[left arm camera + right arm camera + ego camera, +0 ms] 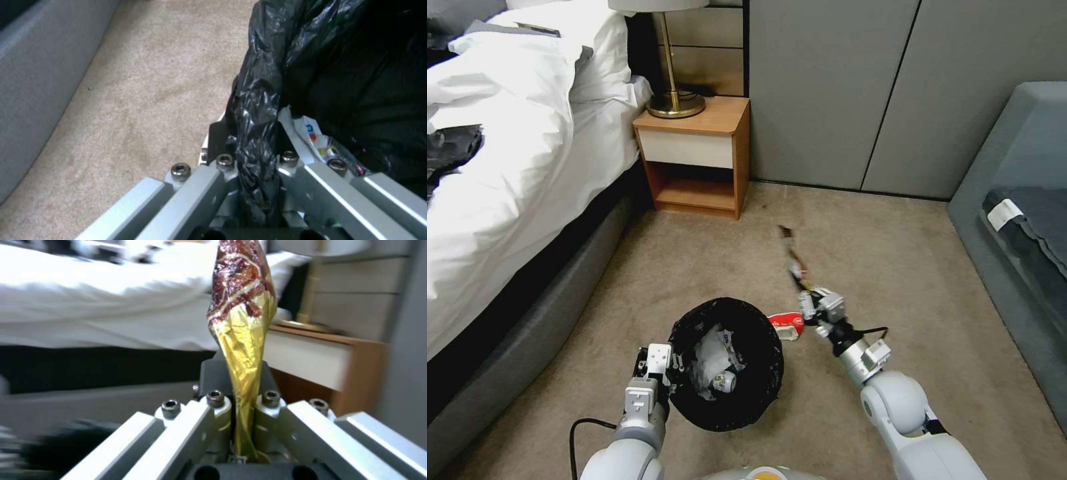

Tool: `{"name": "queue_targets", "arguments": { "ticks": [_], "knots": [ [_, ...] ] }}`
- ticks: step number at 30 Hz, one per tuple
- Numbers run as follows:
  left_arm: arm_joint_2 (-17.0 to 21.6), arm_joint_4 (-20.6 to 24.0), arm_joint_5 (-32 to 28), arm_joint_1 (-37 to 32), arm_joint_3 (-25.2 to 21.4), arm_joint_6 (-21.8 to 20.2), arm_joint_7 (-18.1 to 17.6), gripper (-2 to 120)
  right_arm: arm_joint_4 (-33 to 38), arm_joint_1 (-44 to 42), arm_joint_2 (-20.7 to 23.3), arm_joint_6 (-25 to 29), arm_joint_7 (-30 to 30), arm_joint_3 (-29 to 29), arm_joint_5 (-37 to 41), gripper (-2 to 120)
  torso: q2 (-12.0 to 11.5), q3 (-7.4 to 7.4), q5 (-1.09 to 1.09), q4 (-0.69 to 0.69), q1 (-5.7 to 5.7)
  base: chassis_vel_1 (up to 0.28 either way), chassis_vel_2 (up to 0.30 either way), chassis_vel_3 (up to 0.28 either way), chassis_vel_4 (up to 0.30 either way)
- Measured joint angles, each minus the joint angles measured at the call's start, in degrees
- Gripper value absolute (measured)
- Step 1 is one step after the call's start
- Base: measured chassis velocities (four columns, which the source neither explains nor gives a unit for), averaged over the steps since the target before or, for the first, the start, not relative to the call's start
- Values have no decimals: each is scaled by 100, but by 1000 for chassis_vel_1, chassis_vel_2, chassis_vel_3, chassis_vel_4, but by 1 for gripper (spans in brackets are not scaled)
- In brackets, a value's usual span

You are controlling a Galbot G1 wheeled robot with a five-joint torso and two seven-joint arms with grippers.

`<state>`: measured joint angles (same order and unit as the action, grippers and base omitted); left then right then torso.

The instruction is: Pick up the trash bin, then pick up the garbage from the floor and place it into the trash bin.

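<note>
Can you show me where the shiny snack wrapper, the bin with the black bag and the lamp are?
Crinkled gold and red foil snack wrapper (240,340), right wrist view: its gold middle.
Round trash bin with black plastic liner (764,373), head view: liner rim.
Brass table lamp (675,103), head view: round base.

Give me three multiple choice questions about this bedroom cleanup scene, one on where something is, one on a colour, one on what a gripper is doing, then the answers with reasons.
1. Where does the red-and-white wrapper lie?
A. on the carpet between the trash bin and the right gripper
B. on the nightstand
C. on the bed

2. What colour is the liner of the trash bin?
A. blue
B. black
C. white

3. What is the right gripper doing?
A. hanging open
B. resting on the bed
C. shut on a gold and dark-red snack wrapper

Answers: 1 A, it lies on the floor beside the bin's rim. 2 B, glossy black plastic folds over the rim where the left gripper pinches it. 3 C, the right wrist view shows the wrapper clamped between the fingers.
</note>
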<state>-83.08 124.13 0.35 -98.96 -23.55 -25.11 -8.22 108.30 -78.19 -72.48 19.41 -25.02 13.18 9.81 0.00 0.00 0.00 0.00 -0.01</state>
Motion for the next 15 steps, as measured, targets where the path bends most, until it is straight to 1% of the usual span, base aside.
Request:
{"name": "queue_targets", "arguments": {
  "ticks": [1,4,5,6,8,10,15],
  "knots": [
    [0,0,0,0,0,0,0,0,0,0,0,0,0,0,0,0,0,0,0,0,0,0,0,0,0],
    [-1,1,5,-2,5,0,1,0,91,-79,123,17,-124,-457,-158,0,0,0,0,0,0,0,0,0,0],
    [-1,1,5,-2,5,0,1,0,91,-79,123,17,-124,-457,-158,0,0,0,0,0,0,0,0,0,0],
    [-5,3,8,-2,11,0,2,0,43,-77,156,26,-126,-602,-216,0,0,0,-1,1,0,0,0,0,0],
    [-16,13,10,5,19,-6,3,0,-151,-46,194,50,-121,-834,-350,0,0,0,-1,0,0,0,0,0,0],
    [-21,17,10,9,23,-8,4,0,-220,-28,196,54,-111,-894,-385,0,0,0,-1,0,0,0,0,0,0],
    [-39,32,10,10,47,-16,15,0,-780,81,102,53,18,-1177,-519,0,0,0,-1,-1,0,0,0,0,0]
  ]
}}
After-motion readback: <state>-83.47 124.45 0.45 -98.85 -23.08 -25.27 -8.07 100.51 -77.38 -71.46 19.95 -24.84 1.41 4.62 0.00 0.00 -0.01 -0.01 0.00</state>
